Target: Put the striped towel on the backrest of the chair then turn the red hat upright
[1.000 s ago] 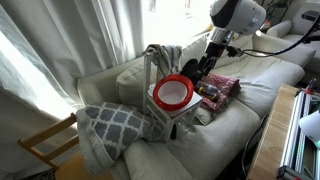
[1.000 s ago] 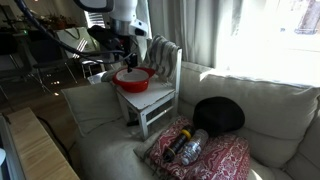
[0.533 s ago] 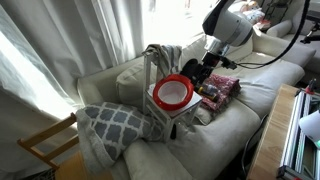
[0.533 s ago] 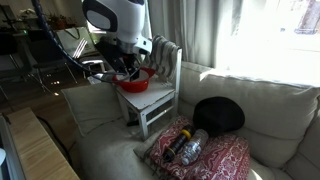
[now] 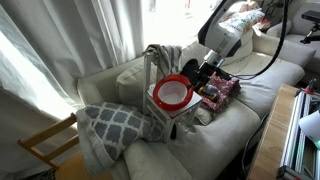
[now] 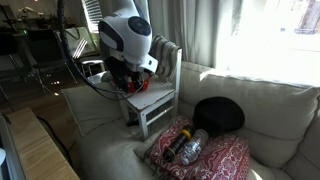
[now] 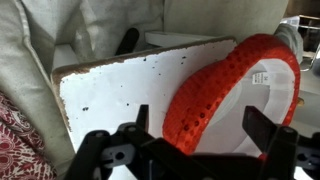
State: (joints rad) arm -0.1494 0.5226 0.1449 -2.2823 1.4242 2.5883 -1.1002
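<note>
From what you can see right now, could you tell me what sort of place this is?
Probably a living room: a pale sofa, long curtains behind it, and a patterned pillow on it.

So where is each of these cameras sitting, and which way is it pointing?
Exterior view: in front of the sofa near the pillow, facing the chair and red hat; the arm enters upper right.
Exterior view: from the sofa's other end, over a red patterned cloth; the arm mostly hides the hat.
Wrist view: looks down on hat and seat; open gripper at bottom.
Shared: both exterior views show chair and striped towel.
</note>
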